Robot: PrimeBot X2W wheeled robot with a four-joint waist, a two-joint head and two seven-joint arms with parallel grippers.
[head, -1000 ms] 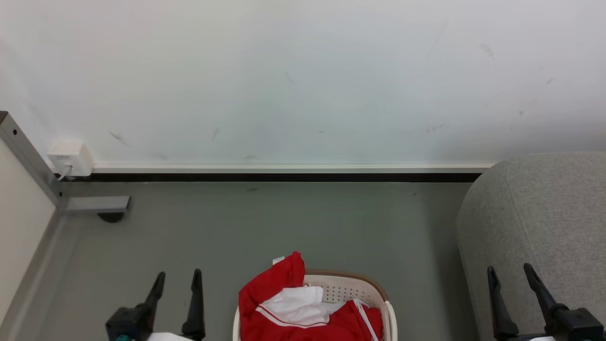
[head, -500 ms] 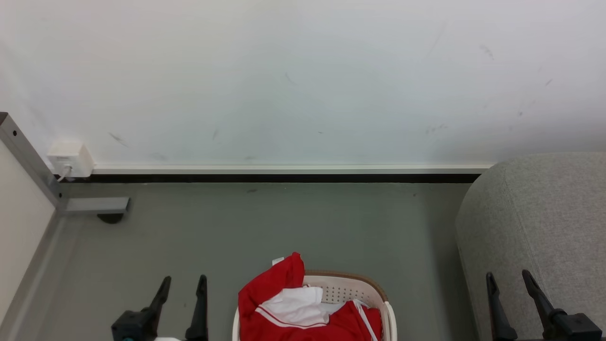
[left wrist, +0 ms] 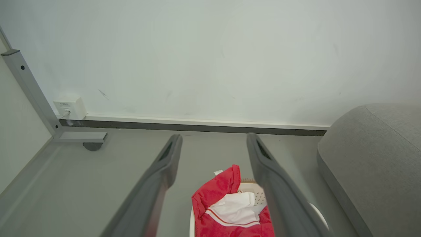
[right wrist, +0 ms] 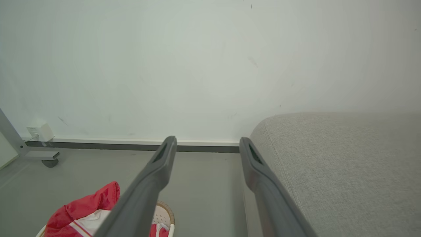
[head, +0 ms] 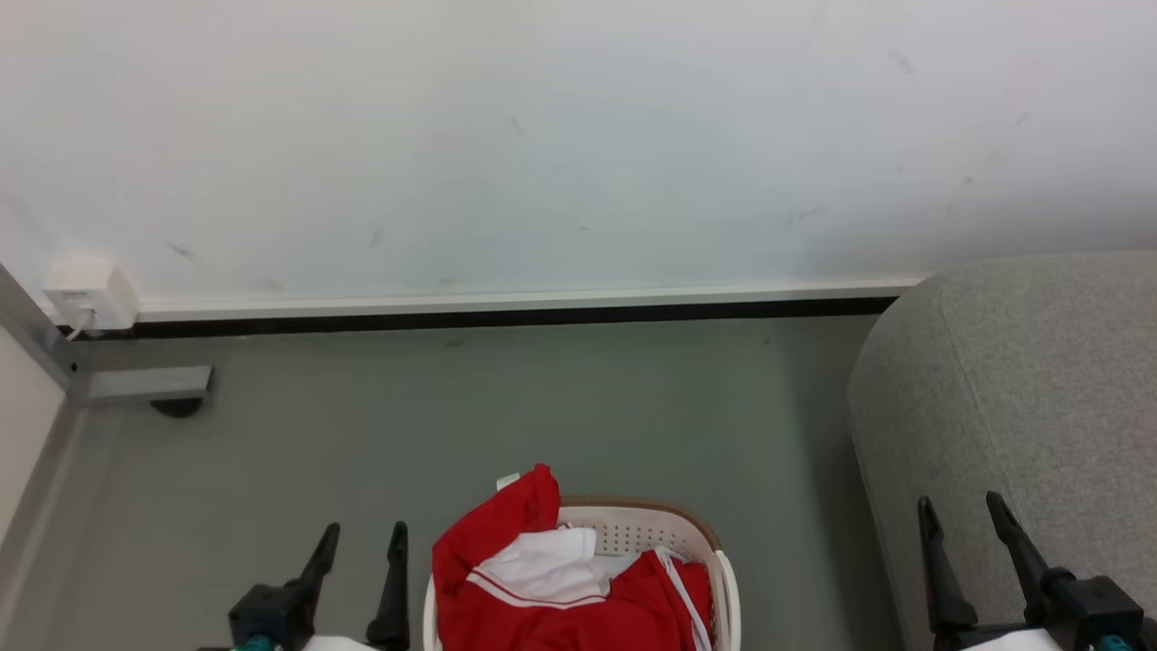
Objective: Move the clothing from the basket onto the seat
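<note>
- Lower left of the frame: my left pincer (head: 366, 531), fingers spread, nothing in it.
- Lower right: my right pincer (head: 958, 502), also spread and empty, seen against the seat (head: 1039, 389) that runs up the right edge.
- Bottom centre, between them: the clothing (head: 488, 556) heaped in the basket (head: 633, 535), a red fold rising over its left rim.
- Beyond: grey floor (head: 542, 407), then the wall (head: 542, 136) across the top.

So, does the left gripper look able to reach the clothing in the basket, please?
Probably yes: the left gripper is open beside the basket, and the clothing lies heaped on top, uncovered.
</note>
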